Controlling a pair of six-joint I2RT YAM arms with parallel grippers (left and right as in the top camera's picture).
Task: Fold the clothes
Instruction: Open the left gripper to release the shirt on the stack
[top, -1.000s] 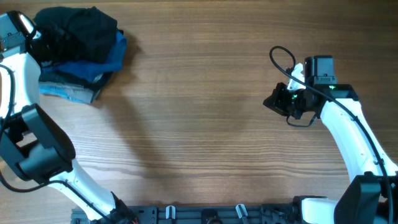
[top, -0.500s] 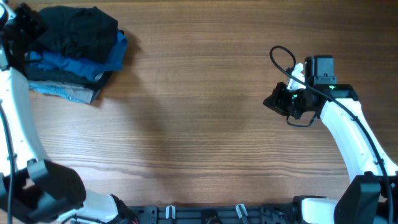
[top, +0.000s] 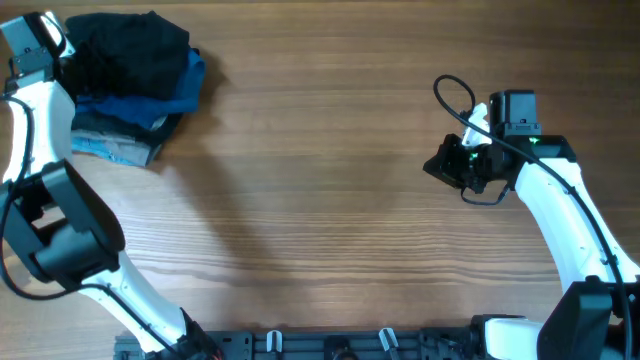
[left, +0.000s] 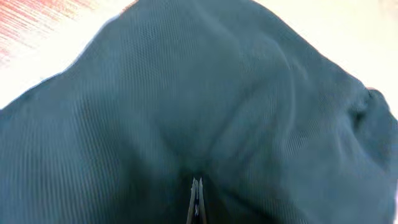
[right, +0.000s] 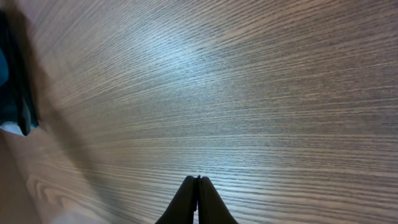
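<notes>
The black shirt (top: 130, 45) lies crumpled on top of a pile of garments at the table's far left corner. My left gripper (top: 62, 55) is at the shirt's left edge. In the left wrist view the dark ribbed cloth (left: 199, 93) fills the frame, its creases run towards my left gripper (left: 196, 186), and the jaws are pressed together with nothing between them. My right gripper (top: 432, 165) hovers over bare wood at the right, far from the pile. In the right wrist view it (right: 198, 180) is shut with nothing in it.
Under the black shirt lie a blue shirt (top: 150, 100) and grey and light-blue garments (top: 110, 145). The pile's edge shows at the left of the right wrist view (right: 12, 81). A rail with clips (top: 330, 342) runs along the near table edge.
The left gripper has closed at the black shirt's left edge, and its arm swung out to the left and back. The right arm has not moved.
</notes>
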